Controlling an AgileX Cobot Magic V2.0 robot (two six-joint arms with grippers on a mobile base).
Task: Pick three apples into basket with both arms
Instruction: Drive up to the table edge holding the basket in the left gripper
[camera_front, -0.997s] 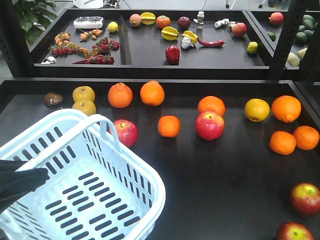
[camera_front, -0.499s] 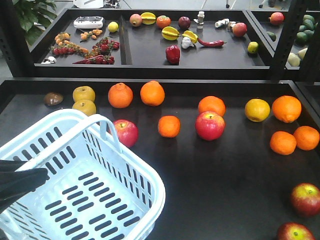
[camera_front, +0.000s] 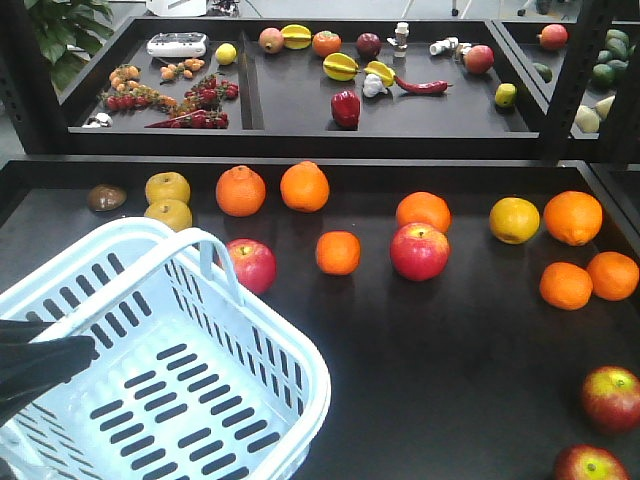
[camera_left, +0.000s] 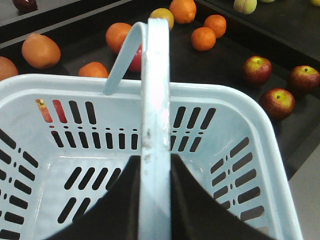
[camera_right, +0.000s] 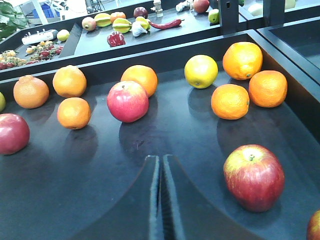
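Nothing's moved since a sec ago, basket (camera_front: 305, 385) incl. L gripper (camera_left: 154, 162) pinches its handle (camera_left: 155, 90). R gripper (camera_right: 160, 162) has fingers pressed together, empty, low over the black tray (camera_right: 75, 200), right of the basket. Basket's got 0 fruit in it; the three apples (camera_left: 277, 102) lie well off to its right, untouched. So 0/3 done, all picks left, I'd say.

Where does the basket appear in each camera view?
Exterior front-facing: the basket fills the lower left corner.
Left wrist: the basket fills most of the frame.
Right wrist: not in it.
Shared landmark: the yellow citrus, visible in all three.
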